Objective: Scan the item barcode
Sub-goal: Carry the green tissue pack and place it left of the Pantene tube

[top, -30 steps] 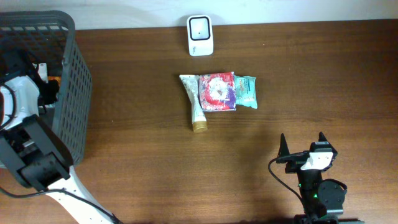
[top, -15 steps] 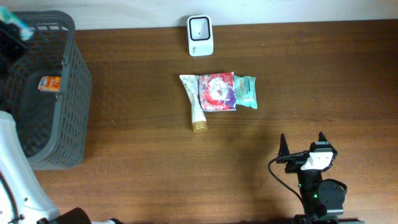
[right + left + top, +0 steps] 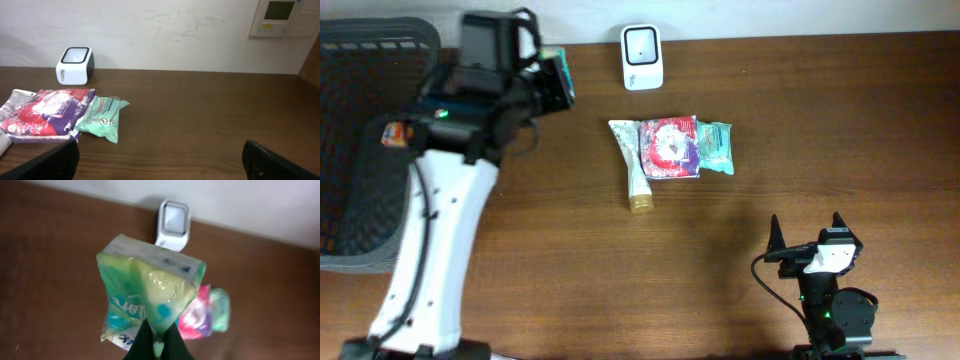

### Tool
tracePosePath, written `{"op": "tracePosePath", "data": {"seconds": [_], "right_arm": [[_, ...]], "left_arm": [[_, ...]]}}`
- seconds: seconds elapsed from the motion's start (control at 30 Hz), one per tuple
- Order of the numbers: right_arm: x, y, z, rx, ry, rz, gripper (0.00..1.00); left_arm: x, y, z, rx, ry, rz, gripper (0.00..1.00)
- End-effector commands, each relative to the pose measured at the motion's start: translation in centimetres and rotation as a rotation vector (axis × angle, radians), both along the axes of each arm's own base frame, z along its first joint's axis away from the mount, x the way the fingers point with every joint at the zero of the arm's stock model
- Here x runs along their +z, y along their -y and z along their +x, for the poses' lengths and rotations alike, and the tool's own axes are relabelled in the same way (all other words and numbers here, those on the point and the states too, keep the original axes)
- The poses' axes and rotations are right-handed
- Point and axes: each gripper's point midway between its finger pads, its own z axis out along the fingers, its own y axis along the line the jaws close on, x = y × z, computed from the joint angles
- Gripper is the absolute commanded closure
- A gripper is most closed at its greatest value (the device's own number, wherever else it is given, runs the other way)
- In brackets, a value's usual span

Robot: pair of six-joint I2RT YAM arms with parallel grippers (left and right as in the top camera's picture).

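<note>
1. Surface: a dark brown wooden table (image 3: 840,120) with visible grain fills the overhead view; its far edge meets a plain white wall (image 3: 175,30).
2. Room: the right wrist view shows faint scuffs on the wall and a pale wall panel (image 3: 278,17) with a small display at upper right.
3. Scanner (image 3: 642,57): a white unit with a dark window, standing at the table's far edge against the wall.
4. Left gripper (image 3: 157,341): clamped tight on the lower seam of a green and yellow packet (image 3: 150,285), which hangs in the air over the table, just left of the scanner in the overhead view.
5. Right gripper (image 3: 805,235): jaws spread wide, holding nothing, held in the air near the table's front edge, well apart from the goods.
6. Mid-table cluster: a white tube (image 3: 635,165), a red and purple packet (image 3: 668,147) partly over it, and a mint-green wipes pack (image 3: 716,147) touching its right side.
7. Grey mesh basket (image 3: 350,230): at the table's left end, with a small orange item (image 3: 395,132) inside.
</note>
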Motion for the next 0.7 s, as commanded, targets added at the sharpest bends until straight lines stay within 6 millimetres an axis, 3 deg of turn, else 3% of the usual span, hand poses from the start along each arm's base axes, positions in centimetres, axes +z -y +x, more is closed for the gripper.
{"op": "tracePosePath", "data": {"seconds": [0.0, 0.07, 0.23, 0.4, 0.5, 0.63, 0.67], "right_arm": [[-0.3, 0.3, 0.0, -0.016, -0.005, 0.004, 0.01], [-0.3, 0.3, 0.0, -0.016, -0.005, 0.004, 0.01], [-0.3, 0.3, 0.0, -0.016, -0.005, 0.004, 0.01], [-0.3, 0.3, 0.0, -0.016, -0.005, 0.004, 0.01], [-0.3, 0.3, 0.0, -0.016, -0.005, 0.004, 0.01], [-0.3, 0.3, 0.0, -0.016, -0.005, 0.004, 0.01], [-0.3, 0.3, 0.0, -0.016, -0.005, 0.004, 0.01]], "left_arm": [[-6.4, 1.6, 0.7, 0.017, -0.157, 0.147, 1.00], [-9.4, 2.8, 0.8, -0.001, -0.235, 0.165, 1.00], [-19.4, 5.9, 0.0, -0.001, -0.492, 0.224, 1.00], [-25.2, 6.4, -0.4, 0.028, -0.621, 0.259, 1.00], [-27.3, 6.0, -0.8, 0.033, -0.668, 0.291, 1.00], [-27.4, 4.9, -0.4, 0.064, -0.647, 0.351, 1.00], [-27.4, 4.9, -0.4, 0.064, -0.647, 0.352, 0.95]]}}
